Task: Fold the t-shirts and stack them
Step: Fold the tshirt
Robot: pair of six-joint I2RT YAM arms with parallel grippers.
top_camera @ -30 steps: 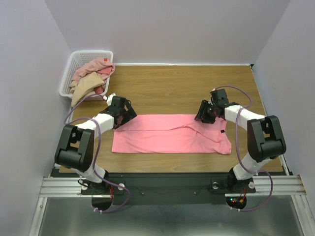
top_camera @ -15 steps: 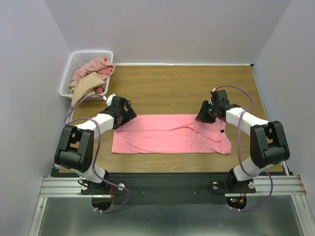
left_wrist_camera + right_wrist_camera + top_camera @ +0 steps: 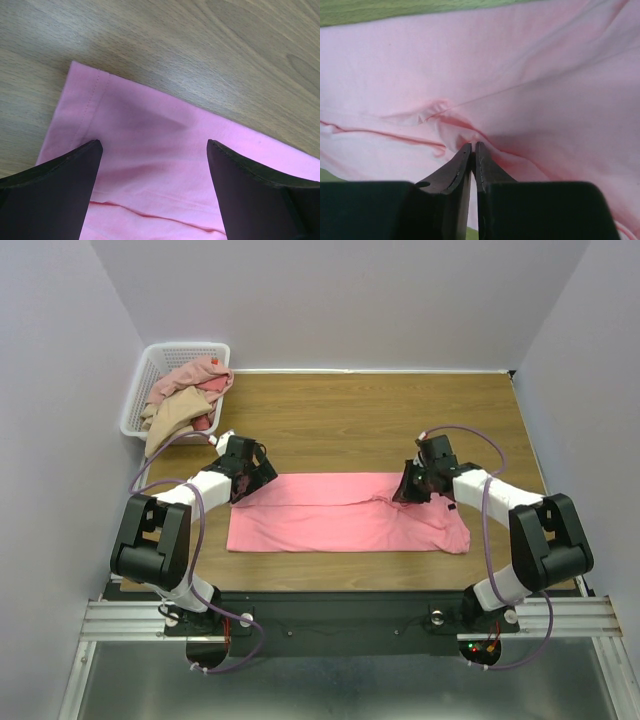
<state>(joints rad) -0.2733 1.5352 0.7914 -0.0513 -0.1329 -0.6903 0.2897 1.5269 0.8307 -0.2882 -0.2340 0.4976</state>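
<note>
Pink t-shirt (image 3: 340, 520): one, spread.
Left claw (image 3: 155, 145): I see it open, nine o'clock.
Right claw (image 3: 473, 146): pinches that t-shirt, three o'clock.
Basket (image 3: 185, 345): one, ten o'clock.

You have one bright pink t-shirt (image 3: 345, 512) lying flat on the bench (image 3: 350, 420), at 6 o'clock from its middle. It is folded into a long band running from 9 to 3 o'clock, with a fold edge crossing its length. Its 9 o'clock end is square and hemmed. The cloth puckers into a small ridge toward 2 o'clock. The other t-shirts (image 3: 185, 398), tan and dusty pink, sit crumpled in a heap in the basket (image 3: 165, 352) at 10 o'clock, one draping over its rim.
</note>
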